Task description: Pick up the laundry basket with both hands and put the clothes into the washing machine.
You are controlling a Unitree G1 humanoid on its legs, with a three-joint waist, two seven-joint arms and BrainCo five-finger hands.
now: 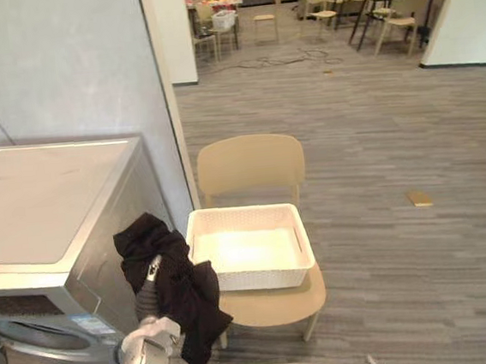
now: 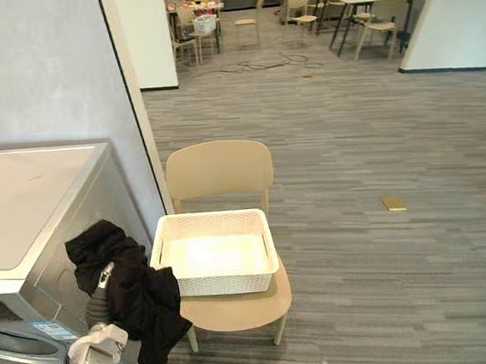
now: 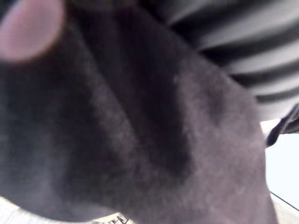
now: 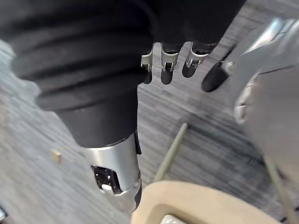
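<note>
The white laundry basket (image 1: 261, 278) stands empty on the seat of a beige chair (image 1: 251, 169). To its left, a black garment (image 1: 182, 296) hangs in the air from my raised left hand (image 1: 152, 273), between the basket and the washing machine (image 1: 48, 209). A silver finger shows against the cloth, and the left wrist view shows the black garment (image 3: 140, 140) from very close. The machine's round door (image 1: 24, 337) is at the lower left. My right hand (image 4: 168, 60) hangs low beside the chair seat (image 4: 201, 201), its fingers relaxed and holding nothing.
A grey partition wall (image 1: 69, 70) rises behind the washing machine. A small tan object (image 1: 418, 198) lies on the striped floor to the right. Tables and chairs (image 1: 381, 9) stand far back in the room.
</note>
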